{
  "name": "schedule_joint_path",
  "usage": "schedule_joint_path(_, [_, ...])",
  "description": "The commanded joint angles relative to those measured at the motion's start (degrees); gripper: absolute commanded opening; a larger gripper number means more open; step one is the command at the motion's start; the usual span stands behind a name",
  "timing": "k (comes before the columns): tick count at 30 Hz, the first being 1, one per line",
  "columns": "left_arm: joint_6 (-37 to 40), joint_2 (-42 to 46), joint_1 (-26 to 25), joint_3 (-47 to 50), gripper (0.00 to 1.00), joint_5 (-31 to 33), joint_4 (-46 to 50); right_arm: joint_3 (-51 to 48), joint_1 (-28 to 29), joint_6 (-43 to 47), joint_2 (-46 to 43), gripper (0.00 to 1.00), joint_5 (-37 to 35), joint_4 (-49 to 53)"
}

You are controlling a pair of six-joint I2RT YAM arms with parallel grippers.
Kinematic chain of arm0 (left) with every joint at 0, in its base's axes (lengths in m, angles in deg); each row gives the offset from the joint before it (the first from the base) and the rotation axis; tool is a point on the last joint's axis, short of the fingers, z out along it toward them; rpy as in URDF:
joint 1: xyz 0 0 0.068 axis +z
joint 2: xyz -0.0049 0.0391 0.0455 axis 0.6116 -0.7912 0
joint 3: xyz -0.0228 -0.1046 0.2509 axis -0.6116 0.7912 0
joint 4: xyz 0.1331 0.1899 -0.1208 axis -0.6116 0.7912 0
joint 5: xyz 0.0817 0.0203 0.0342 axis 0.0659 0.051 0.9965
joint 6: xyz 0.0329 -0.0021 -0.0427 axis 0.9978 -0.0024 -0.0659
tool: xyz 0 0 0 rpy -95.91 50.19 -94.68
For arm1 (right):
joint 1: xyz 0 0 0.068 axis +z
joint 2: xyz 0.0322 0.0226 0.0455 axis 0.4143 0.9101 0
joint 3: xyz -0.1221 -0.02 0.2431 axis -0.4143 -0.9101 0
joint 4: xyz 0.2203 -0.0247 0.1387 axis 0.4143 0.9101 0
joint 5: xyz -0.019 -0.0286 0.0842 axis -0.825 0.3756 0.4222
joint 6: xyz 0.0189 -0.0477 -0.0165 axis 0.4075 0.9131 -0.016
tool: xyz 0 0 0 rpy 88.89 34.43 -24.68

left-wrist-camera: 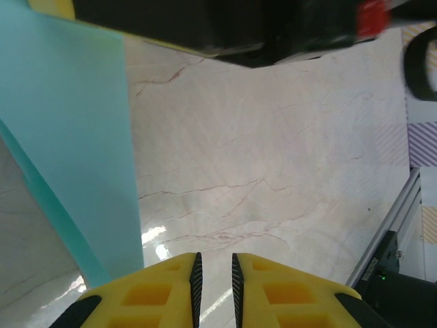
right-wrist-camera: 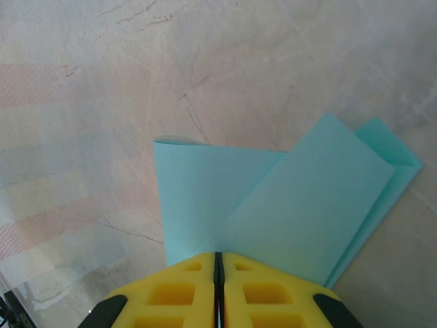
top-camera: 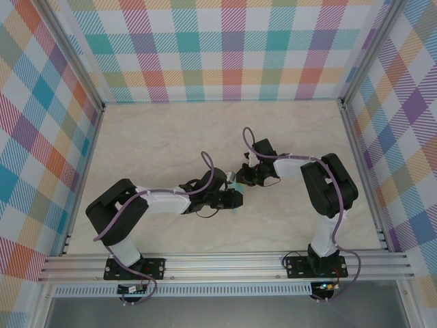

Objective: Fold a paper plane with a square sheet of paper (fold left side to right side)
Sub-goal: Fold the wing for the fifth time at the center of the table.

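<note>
Right wrist: right gripper (right-wrist-camera: 217, 262) jaws clamped the folded sheet of paper (right-wrist-camera: 287, 205); left wrist: left gripper (left-wrist-camera: 214, 266) jaws sat narrow, empty, beside it.

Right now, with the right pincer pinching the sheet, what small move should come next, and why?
Probably slide the left pincer onto the sheet to press the fold flat: the right pincer is shut on the sheet's near edge, the fold looks soft and uncreased, and the left holds nothing.
</note>
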Motion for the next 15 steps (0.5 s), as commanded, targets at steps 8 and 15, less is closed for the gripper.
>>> schedule_joint_path(8, [-0.1, -3.1, -0.6, 0.0, 0.21, 0.2, -0.2, 0.4, 0.2, 1.6, 1.5, 0.10, -4.7, 4.6])
schedule_joint_path(15, [-0.5, -4.0, -0.7, 1.2, 0.21, -0.1, -1.0, 0.8, 0.3, 1.9, 1.8, 0.10, -4.8, 5.0])
